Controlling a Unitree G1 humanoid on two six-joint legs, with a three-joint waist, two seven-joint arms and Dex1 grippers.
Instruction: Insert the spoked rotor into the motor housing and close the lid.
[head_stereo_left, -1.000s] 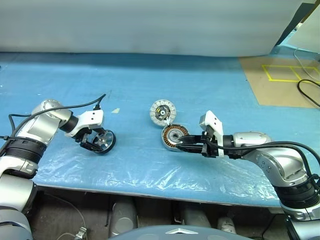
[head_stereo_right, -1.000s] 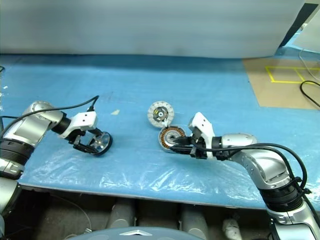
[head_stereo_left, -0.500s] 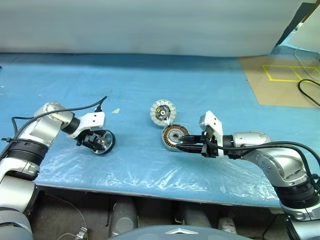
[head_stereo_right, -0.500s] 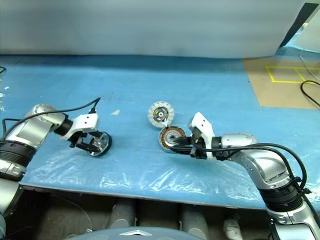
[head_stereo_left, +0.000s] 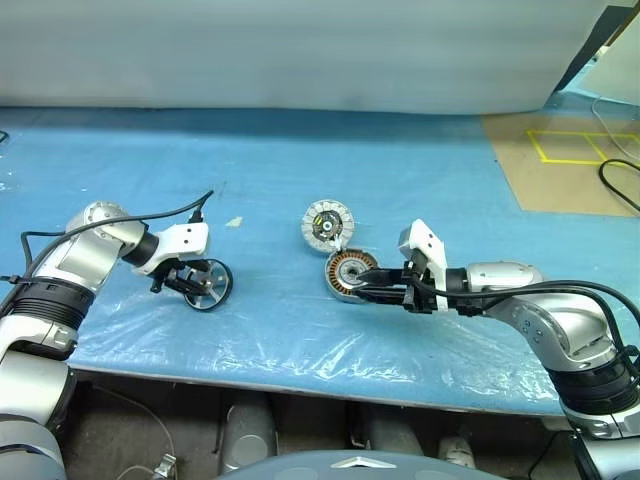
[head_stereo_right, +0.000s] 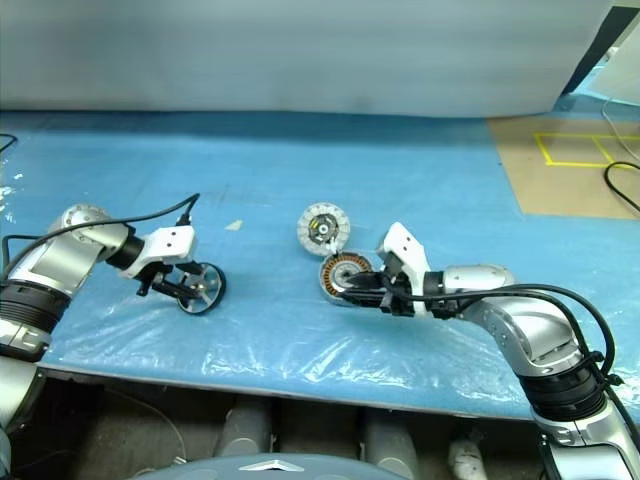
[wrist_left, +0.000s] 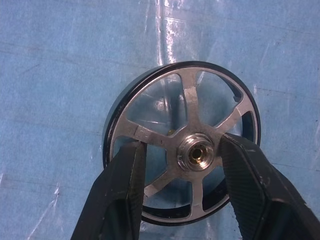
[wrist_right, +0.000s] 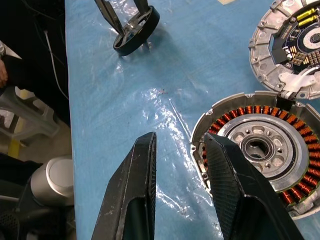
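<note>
Step in hand: picking up the spoked rotor, a small silver metal wheel with a dark outer rim, held tilted in the left gripper at centre-left of the head view above the blue plastic-covered desk.

Left gripper: fingers partly open, straddling the wheel face either side of the hub. From the wrist view they look closed on the spokes, so calling it a grip.

Right gripper: fingers narrowly apart, holding nothing, tips at the lower-right edge of the motor housing, the round shallow disc with copper windings around a silver hub, lying flat just right of frame centre. I cannot tell if either finger is touching its rim.

The lid, pale silver disc with a toothed rim and dark centre, lies flat just above the housing in frame, edges nearly touching.

Next move calls for: left fingers keeping their grip on the wheel, laying it flat, then carrying it right across the desk to sit hub-over-hub on the housing. Lid goes on after.
</note>
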